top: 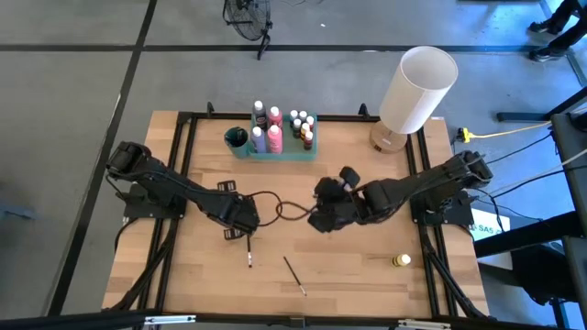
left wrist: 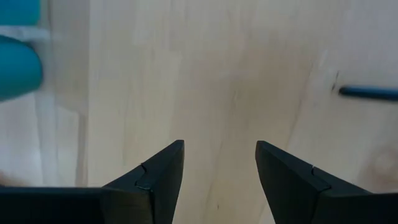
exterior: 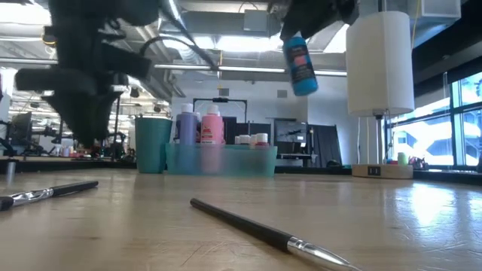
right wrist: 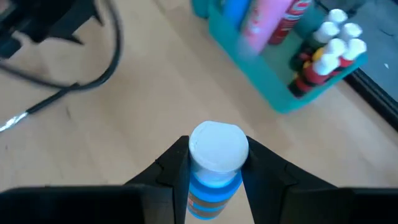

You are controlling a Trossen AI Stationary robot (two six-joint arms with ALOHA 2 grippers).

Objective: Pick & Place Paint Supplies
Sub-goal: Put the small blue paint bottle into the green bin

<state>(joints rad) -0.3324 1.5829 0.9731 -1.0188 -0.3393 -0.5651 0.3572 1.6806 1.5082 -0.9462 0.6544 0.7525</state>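
The right tool [right wrist: 214,171] is clamped on a blue paint bottle [right wrist: 214,163] with a white cap, gripping it just below the cap and holding it in the air, well above the bench [top: 358,266], near the bench's middle. The left tool [left wrist: 219,180] hangs low over bare wood with its fingers apart and nothing between them. One paintbrush [top: 249,251] lies just beside it; a second paintbrush [top: 293,275] lies nearer the front edge. The green tray [top: 284,149] of bottles sits by the back edge, with open wood between it and the raised bottle. A yellow bottle [top: 401,261] lies near the right edge.
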